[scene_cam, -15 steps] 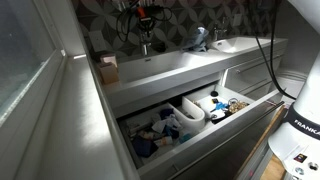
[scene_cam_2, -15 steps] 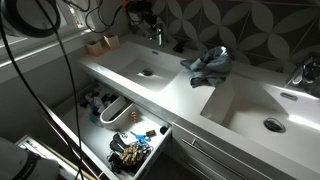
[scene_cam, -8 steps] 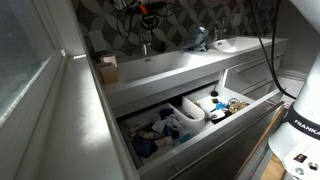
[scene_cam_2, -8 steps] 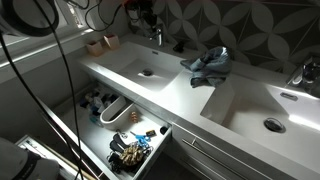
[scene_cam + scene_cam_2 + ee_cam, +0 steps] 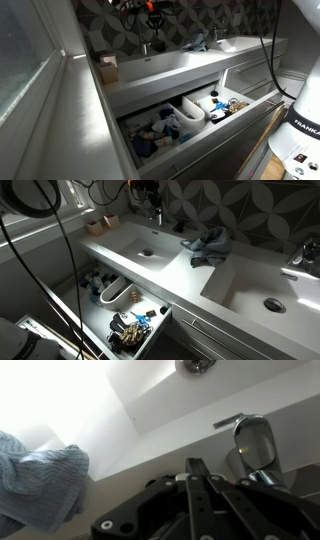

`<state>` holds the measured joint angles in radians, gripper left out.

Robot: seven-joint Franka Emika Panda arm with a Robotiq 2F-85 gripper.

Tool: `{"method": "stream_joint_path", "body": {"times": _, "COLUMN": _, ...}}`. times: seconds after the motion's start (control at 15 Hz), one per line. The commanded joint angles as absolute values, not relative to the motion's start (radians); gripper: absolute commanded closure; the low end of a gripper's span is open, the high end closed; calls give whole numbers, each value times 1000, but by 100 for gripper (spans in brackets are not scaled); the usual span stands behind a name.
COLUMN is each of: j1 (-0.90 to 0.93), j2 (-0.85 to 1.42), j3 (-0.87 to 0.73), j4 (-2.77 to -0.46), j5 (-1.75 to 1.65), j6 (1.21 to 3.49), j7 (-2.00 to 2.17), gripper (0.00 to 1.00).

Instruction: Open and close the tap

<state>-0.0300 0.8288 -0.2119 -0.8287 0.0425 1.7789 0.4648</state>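
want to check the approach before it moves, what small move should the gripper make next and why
Probably ease down and a little sideways toward the tap. The gripper hangs above it without touching. In the wrist view the tap sits to the right of the closed-looking fingers, not in line with them. No water shows in the basin.

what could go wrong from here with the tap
1. In the wrist view the tap sits off to one side of the claw, so a straight drop may miss it or knock the stem.
2. The cloth lies on the counter right beside the basin; a wide sideways swing might catch it and drag it in.
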Motion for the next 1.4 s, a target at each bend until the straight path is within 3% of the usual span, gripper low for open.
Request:
{"method": "stream_joint_path", "body": {"times": 0.0, "j1": -108, "j2": 829, "j3": -153, "j4": -803, "j5": 163, "j6": 1735, "j7": 426, "gripper": 100}}
{"method": "stream_joint_path", "body": {"times": 0.73, "j1": -235, "j2": 889, "j3": -46, "j4": -735, "j5": 399, "j6": 1766, "j7": 419, "gripper": 100}}
{"method": "stream_joint_path", "body": {"times": 1.33, "j1": -227, "j2": 899, "j3": -65, "j4": -718, "j5": 370, "j6": 1734, "j7": 468, "gripper": 100}}
